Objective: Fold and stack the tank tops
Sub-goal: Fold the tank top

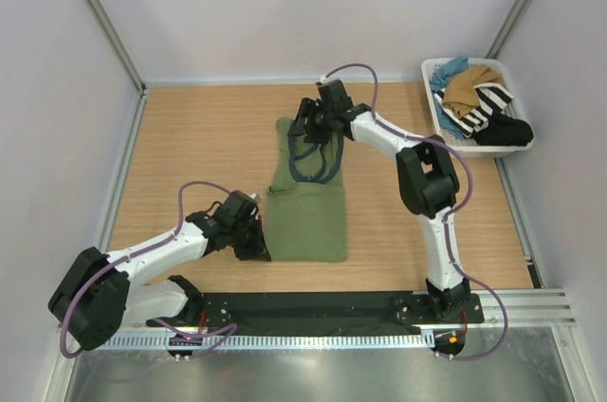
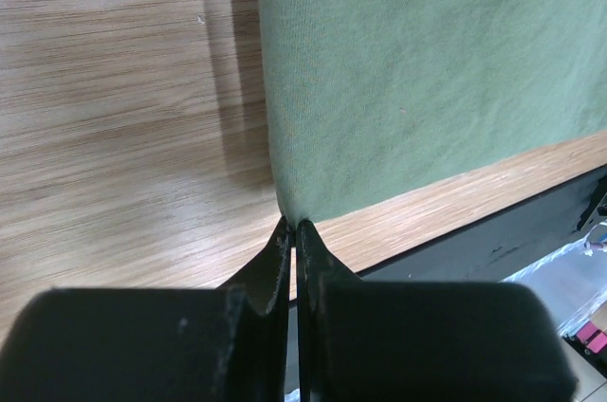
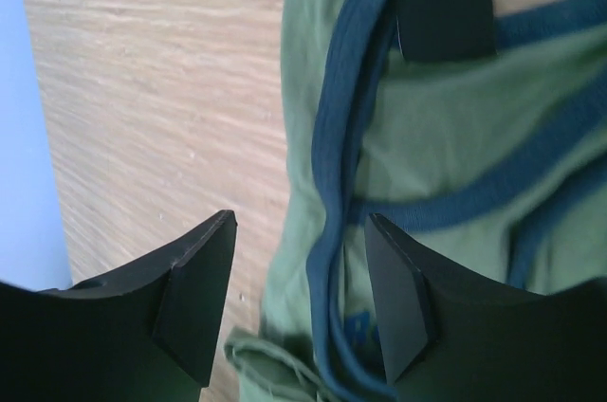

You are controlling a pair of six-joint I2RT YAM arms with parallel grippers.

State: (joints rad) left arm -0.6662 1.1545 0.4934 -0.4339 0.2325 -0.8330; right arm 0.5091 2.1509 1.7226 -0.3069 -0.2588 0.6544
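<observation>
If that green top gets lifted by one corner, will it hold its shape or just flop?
Probably flop: the green tank top lies flat and thin, with its shoulder end bunched. It is likely light, being thin cloth; the left end effector pinches just one corner. Pushing would probably rumple it rather than slide it.

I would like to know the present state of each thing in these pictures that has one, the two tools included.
Olive tank top: lying on the table, lower part flat, straps rumpled.
Tan tank top: crumpled in the basket, not folded.
Left tool: shut on the olive tank top's near corner.
Right tool: open, straddling a trimmed strap edge.
Basket: holds a heap of clothes.
</observation>
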